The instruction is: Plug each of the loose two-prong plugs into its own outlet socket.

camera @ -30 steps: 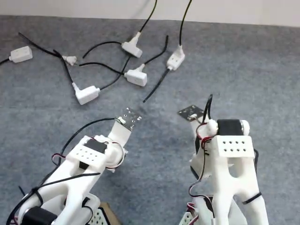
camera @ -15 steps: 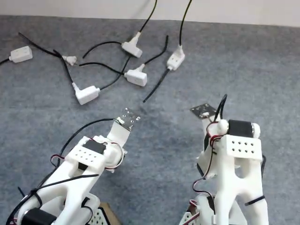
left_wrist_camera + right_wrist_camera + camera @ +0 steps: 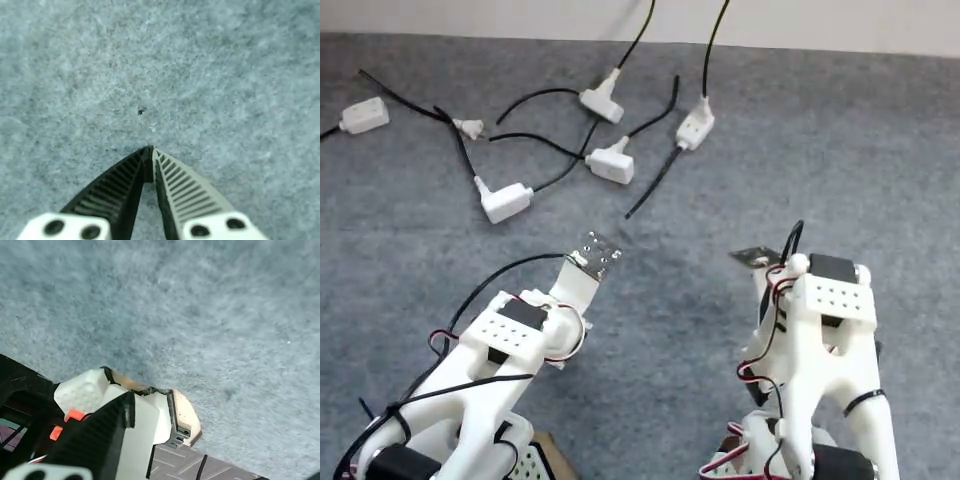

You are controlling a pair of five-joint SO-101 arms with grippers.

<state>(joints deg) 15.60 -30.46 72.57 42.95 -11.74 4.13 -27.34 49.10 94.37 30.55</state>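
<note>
Several white plugs and outlet sockets on black cords lie scattered on the grey carpet at the far left of the high view: one socket [image 3: 365, 115] at the left edge, a small plug [image 3: 470, 127], and white pieces [image 3: 507, 200], [image 3: 612, 160], [image 3: 603, 103], [image 3: 694, 125] towards the middle. My left gripper [image 3: 149, 150] is shut with nothing in it, over bare carpet, nearer than the cords. The left arm's wrist [image 3: 580, 336] points at them. My right gripper [image 3: 131, 397] is open and holds nothing, folded back towards its own base [image 3: 82, 390]. The right arm [image 3: 825, 300] stands at the near right.
A loose black cord end [image 3: 650, 185] lies between the plugs and the arms. Two cords [image 3: 715, 35] run off the far edge. Bare carpet [image 3: 860, 150] stretches to the right and between the arms.
The right arm has drawn back to the right and towards the near edge, folding in on itself. The left arm and the plugs have stayed put.
</note>
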